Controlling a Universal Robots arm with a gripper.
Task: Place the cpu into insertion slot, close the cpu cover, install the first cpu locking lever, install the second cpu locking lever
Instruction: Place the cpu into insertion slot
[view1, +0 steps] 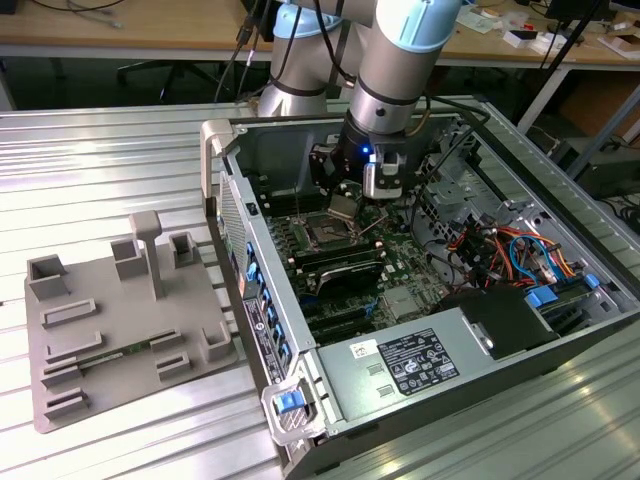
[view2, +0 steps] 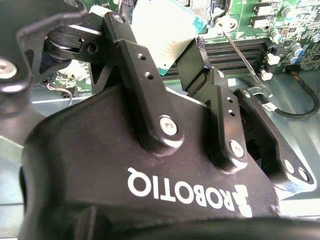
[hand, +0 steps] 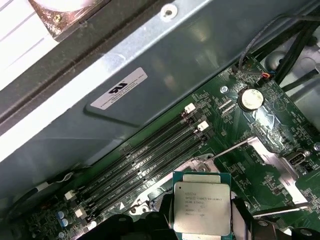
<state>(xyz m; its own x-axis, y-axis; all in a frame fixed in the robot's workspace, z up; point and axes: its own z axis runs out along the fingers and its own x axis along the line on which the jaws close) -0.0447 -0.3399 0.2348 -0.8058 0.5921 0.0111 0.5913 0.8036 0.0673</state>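
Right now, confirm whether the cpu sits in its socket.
No, the claw grips the cpu above the motherboard in the first wrist view.

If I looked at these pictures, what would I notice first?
You'd notice the big silver and blue arm reaching down into the open computer case in the middle of the exterior view. Its gripper pinches the cpu, a small shiny square, over the green board. A grey tray with odd slots and posts sits at the exterior view's left.
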